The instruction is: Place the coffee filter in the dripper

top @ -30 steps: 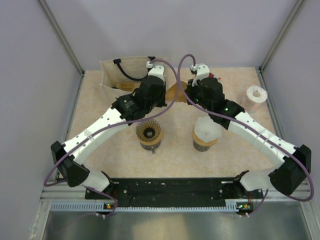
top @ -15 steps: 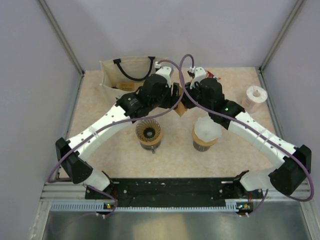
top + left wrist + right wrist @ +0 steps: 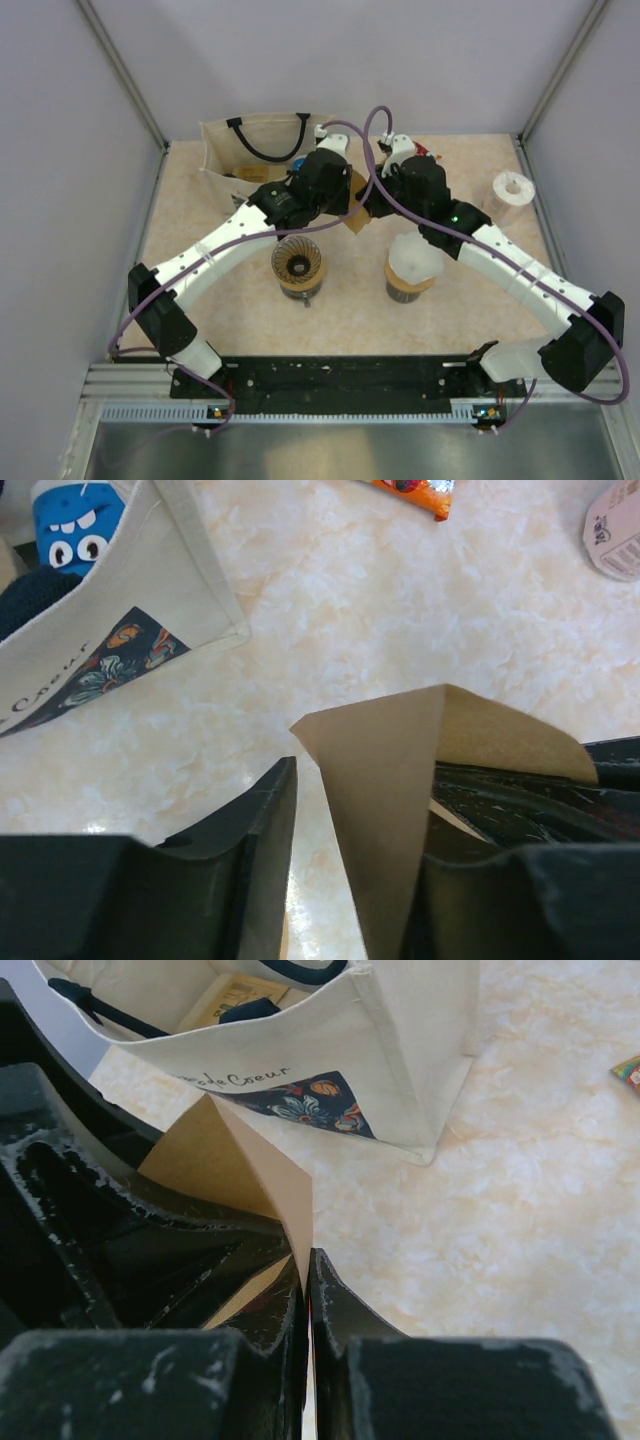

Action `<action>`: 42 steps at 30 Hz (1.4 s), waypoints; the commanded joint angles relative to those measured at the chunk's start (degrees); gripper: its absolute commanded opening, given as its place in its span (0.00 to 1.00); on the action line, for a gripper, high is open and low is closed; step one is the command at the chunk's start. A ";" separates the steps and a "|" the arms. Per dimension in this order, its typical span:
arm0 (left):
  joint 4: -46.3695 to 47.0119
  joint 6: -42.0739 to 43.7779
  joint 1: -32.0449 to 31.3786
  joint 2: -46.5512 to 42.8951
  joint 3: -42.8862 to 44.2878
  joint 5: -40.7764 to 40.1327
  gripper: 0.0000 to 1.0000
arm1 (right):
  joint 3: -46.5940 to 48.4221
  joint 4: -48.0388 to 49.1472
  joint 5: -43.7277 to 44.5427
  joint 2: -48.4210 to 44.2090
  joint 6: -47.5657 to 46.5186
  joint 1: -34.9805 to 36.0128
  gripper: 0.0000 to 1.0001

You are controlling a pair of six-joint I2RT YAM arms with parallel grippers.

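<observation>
My right tool [image 3: 307,1290] is clenched on the coffee filter [image 3: 235,1165], which I judge light, floppy paper, best pinched at its folded edge. My left tool [image 3: 360,780] gapes around it. It hangs at one o'clock from the dripper [image 3: 297,262].

We have swung our left gripper [image 3: 362,785] toward three o'clock, and its spread fingers now flank the coffee filter [image 3: 385,770]

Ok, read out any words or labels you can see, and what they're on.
"de Coeur": tote bag, earlier letters hidden.
Orange packet: print too blurred to read.
Round white object: print too small to read.
Coffee filter: no print.
</observation>
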 commanded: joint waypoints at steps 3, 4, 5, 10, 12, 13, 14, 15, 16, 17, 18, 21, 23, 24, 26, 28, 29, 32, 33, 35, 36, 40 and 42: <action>0.03 0.01 0.01 -0.62 2.35 -4.03 0.22 | 1.66 -1.40 2.16 -2.73 -1.08 -0.05 0.00; -0.15 0.28 0.01 -0.88 2.08 -4.73 0.19 | 1.75 -2.02 3.04 -2.82 -1.60 -0.05 0.00; -0.50 0.45 0.01 -1.24 1.73 -5.44 0.16 | 2.09 -2.98 3.65 -2.82 -2.04 -0.14 0.00; -1.73 1.16 0.01 -3.17 -0.29 -7.82 0.11 | 2.54 -5.89 8.22 -3.34 -4.33 -0.05 0.00; -1.73 1.51 0.01 -3.78 -0.99 -7.47 0.11 | 2.63 -6.50 9.28 -3.43 -5.03 -0.05 0.00; -1.73 1.77 0.01 -4.22 -1.26 -7.38 0.11 | 2.63 -6.85 9.63 -3.43 -5.64 -0.05 0.00; -1.82 1.95 0.09 -4.57 -1.61 -7.38 0.10 | 2.71 -7.29 10.16 -3.43 -5.82 -0.05 0.00; -1.73 2.47 -0.08 -4.84 -1.87 -7.12 0.10 | 2.89 -7.82 10.42 -3.35 -6.43 -0.05 0.00; -1.73 2.83 0.01 -5.19 -2.22 -6.68 0.09 | 3.06 -8.17 10.51 -3.43 -7.31 -0.14 0.00; -1.64 3.09 0.09 -5.45 -2.66 -6.50 0.09 | 3.15 -8.52 10.60 -3.52 -7.67 -0.05 0.00; -1.30 3.70 0.01 -5.89 -3.01 -5.80 0.09 | 3.24 -8.79 10.60 -3.43 -8.37 -0.05 0.00; -1.29 5.63 0.09 -6.60 -4.24 -3.26 0.08 | 3.50 -9.66 9.90 -3.78 -11.26 -0.14 0.00; -1.47 6.60 0.18 -7.04 -5.21 -0.89 0.08 | 3.68 -10.46 9.03 -4.05 -13.11 -0.05 0.00; -1.47 6.87 0.18 -7.39 -5.82 0.26 0.07 | 3.59 -10.81 8.41 -4.22 -14.16 -0.05 0.00; -1.03 7.92 0.10 -8.27 -7.49 3.07 0.06 | 3.51 -11.51 6.31 -4.57 -16.53 -0.14 0.00; -0.33 8.97 0.18 -9.23 -8.81 5.53 0.06 | 3.24 -12.30 3.24 -4.75 -19.78 -0.05 0.00; -0.32 9.42 0.18 -9.58 -9.34 6.24 0.06 | 3.07 -12.57 1.83 -4.75 -20.93 -0.14 0.00; 0.03 10.21 0.18 -10.55 -10.75 7.30 0.04 | 3.24 -12.92 0.59 -5.01 -21.91 -0.05 0.00; 0.20 9.86 0.10 -10.99 -11.01 7.30 0.04 | 3.15 -12.92 0.32 -5.01 -22.17 -0.14 0.00; 0.38 9.69 0.27 -11.43 -11.63 7.74 0.04 | 3.24 -12.83 0.14 -5.36 -22.70 -0.05 0.00; 0.29 9.42 0.27 -11.61 -11.54 7.39 0.04 | 3.15 -13.01 -0.03 -5.71 -22.70 -0.14 0.00; -0.15 8.72 0.45 -11.70 -11.19 6.51 0.09 | 2.89 -12.83 -0.12 -6.42 -22.44 -0.05 0.00; -0.32 8.02 0.53 -11.96 -10.75 6.86 0.19 | 2.98 -12.92 -0.03 -6.33 -22.09 -0.05 0.00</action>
